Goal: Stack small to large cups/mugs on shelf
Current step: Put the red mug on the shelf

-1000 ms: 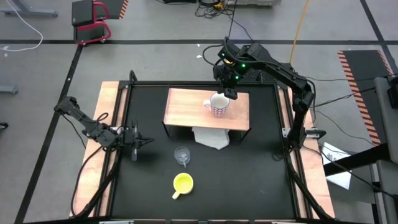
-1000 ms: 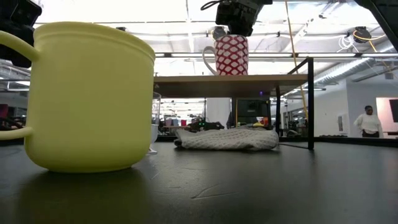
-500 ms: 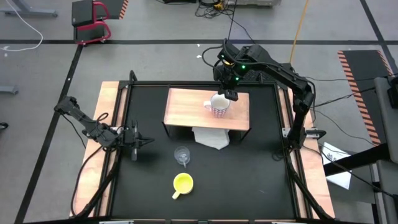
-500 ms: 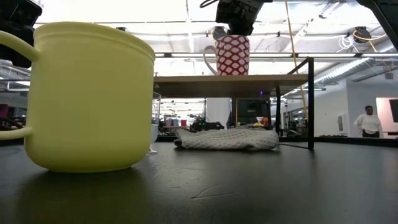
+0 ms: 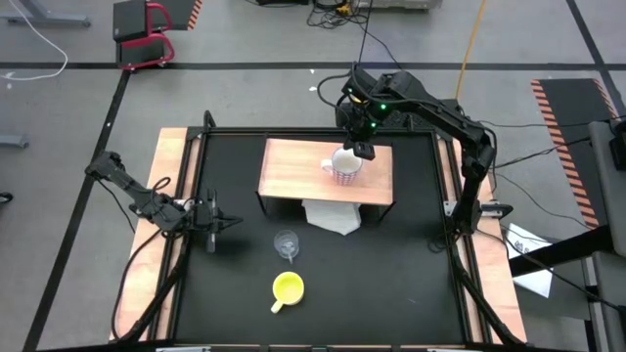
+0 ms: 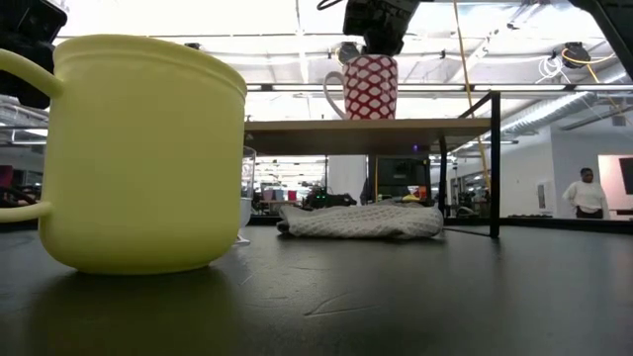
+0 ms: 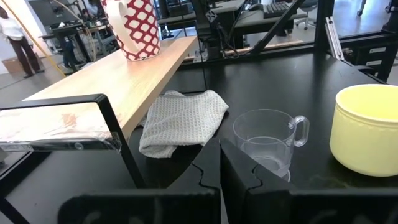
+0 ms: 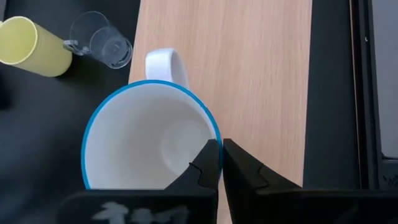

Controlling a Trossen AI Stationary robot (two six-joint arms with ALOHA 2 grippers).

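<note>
- A black table top (image 5: 391, 284) holds a low shelf (image 5: 293, 171) with a light-wood board on a black frame, set toward the far side.
- A crumpled white cloth (image 5: 331, 217) lies half under the shelf's near edge, in front of the open space beneath the board.
- A clear glass cup (image 5: 286, 243) stands on the table in front of the shelf, and a yellow mug (image 5: 288, 288) stands nearer the front edge, just beyond the glass cup.
- The white mug (image 5: 343, 165) stands upright on the shelf, handle pointing toward the left arm's side.
- The right gripper (image 5: 361, 147) is at the rim of the white mug, one finger inside and one outside, pinching the rim.
- The left gripper (image 5: 220, 222) waits low over the table's left side, well apart from the cups, fingers together and empty.
- The low view and the left wrist view show the white mug's red lattice pattern and a person (image 6: 586, 193) standing far off in the room.
- The right wrist view alone shows the mug's blue rim and empty white inside.
- The left wrist view shows the glass cup's handle facing the yellow mug.
</note>
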